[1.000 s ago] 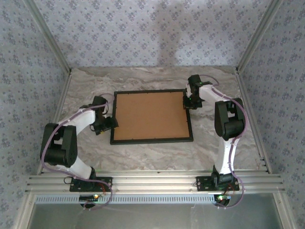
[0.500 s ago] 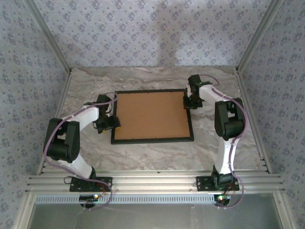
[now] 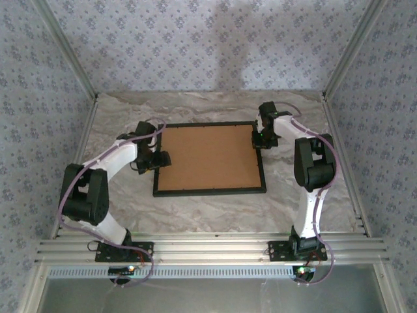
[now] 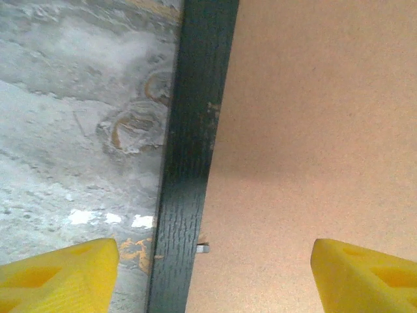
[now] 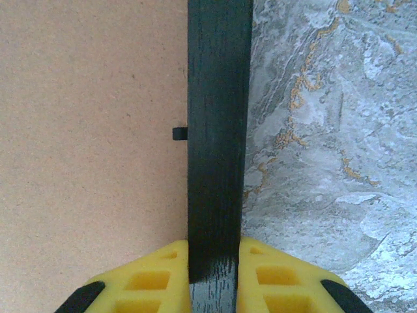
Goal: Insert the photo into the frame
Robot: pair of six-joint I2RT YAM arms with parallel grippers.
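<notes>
On the marbled grey table top, the thin black rectangular picture frame is lying face down and flat, midway between the two arms. The plain brown backing board is sitting inside its rails. Whether the paper photo print is lying under that board, I cannot tell.

Step in hand, as I judge it: bringing the left gripper onto the frame's left rail while the other side is being steadied.
- To do it well, the rail wants centring between the pads before any closing.
- Descent should be straight, so neither pad is scraping the board or nudging the frame sideways.
- The small metal tab at the rail's inner edge is lying near the line of approach, best avoided.

Left gripper: jaws are standing wide, holding nothing. One yellow pad is hanging over the table, the other over the board, and the black rail is running between them, nearer the table-side pad.

Right gripper: jaws are drawn narrow and pinching the frame's right rail near the far corner. Yellow pads are pressing both sides of the wood, just short of a small black tab.
</notes>
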